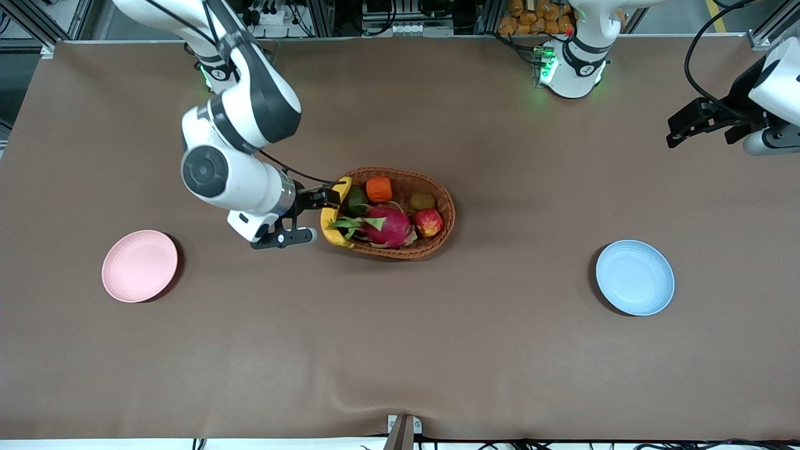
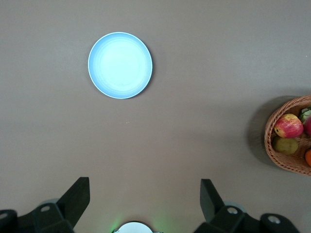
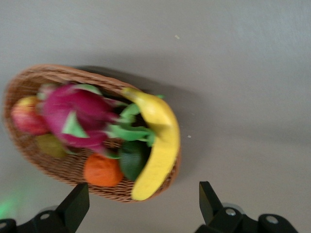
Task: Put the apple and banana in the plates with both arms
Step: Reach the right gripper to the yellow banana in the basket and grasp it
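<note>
Front view. Basket [image 1: 405, 182] sits mid-table, both fruits in it. Banana [image 1: 331, 212] lies along the basket's rim at the right arm's end, its long axis running from nearer me to farther. Apple [image 1: 429, 222] is at the basket's other end, toward the left arm. Right gripper [image 1: 315, 215] hangs just beside the banana, over the table at the basket's edge, fingers spread and holding nothing. Left gripper [image 1: 678, 128] waits over the table edge at its own end, well apart from the basket. Pink plate [image 1: 140, 265] near the right arm's end, blue plate [image 1: 635, 277] near the left arm's end, both bare.

Left wrist view. My left gripper [image 2: 145, 199] is wide open; blue plate [image 2: 120, 65] below, apple [image 2: 288, 125] at the frame's edge.

Right wrist view. Open right gripper [image 3: 144, 201] close to the banana [image 3: 158, 145]. I judge the right arm takes the banana; its fingers must straddle the fruit across its length.
</note>
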Available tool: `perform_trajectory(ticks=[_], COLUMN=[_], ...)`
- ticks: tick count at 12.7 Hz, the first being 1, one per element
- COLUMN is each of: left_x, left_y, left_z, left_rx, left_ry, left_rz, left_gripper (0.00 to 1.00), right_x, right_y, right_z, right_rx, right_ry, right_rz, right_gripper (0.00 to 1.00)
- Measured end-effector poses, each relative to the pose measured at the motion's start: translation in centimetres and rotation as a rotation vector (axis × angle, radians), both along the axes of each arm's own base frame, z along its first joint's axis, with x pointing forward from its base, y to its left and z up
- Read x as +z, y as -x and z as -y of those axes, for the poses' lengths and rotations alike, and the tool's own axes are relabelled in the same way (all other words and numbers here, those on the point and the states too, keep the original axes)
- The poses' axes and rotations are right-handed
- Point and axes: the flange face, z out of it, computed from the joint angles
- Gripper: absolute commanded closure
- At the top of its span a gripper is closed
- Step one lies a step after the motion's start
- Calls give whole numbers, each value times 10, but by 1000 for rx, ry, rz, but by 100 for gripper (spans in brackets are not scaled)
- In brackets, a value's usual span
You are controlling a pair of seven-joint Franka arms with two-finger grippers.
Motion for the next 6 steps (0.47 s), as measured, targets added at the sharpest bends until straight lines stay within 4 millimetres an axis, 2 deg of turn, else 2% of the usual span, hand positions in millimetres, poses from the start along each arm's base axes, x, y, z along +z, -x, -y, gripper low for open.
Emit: perform_trajectory(ticks=[2,4,6], left_x=[-4,-10,-13], left_y=[-2,-6,-7], left_z=[3,3,8], left_rx=[5,4,-6], left_ry=[0,0,1], left_rz=[-8,-19,-22], left_gripper=[0,0,0], right_x=[-37,-68,-86], right_y=[10,23,35], right_z=[16,23,21], right_rx=[-25,-41,-48], right_ry=[29,45,58], right_rz=[-38,-41,-45], right_gripper=[0,0,0])
